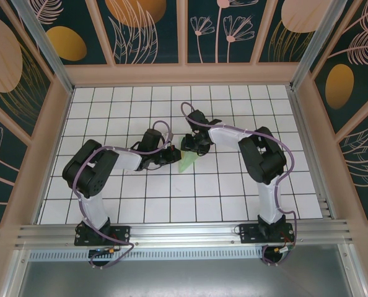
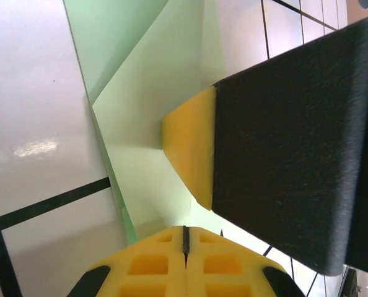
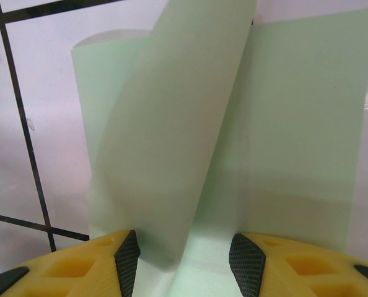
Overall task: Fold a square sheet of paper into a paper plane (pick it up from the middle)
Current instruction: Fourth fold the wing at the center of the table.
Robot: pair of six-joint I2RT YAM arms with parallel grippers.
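Note:
The pale green sheet of paper (image 1: 187, 164), folded into a narrow pointed shape, sits at the table's middle between both grippers. My left gripper (image 1: 171, 156) reaches it from the left. In the left wrist view its yellow fingertips (image 2: 185, 238) are shut, and a crease of the paper (image 2: 140, 124) runs down into their seam. My right gripper (image 1: 189, 148) comes in from the right, and one of its fingers (image 2: 295, 142) rests over the paper. In the right wrist view its jaws (image 3: 184, 247) stand open around an upright flap (image 3: 171, 124) of the sheet (image 3: 289, 124).
The white grid-tiled table (image 1: 233, 192) stretches around the arms on all sides. Wooden frame walls (image 1: 184, 74) enclose it at the back and sides. An aluminium rail (image 1: 184, 232) runs along the near edge by the arm bases.

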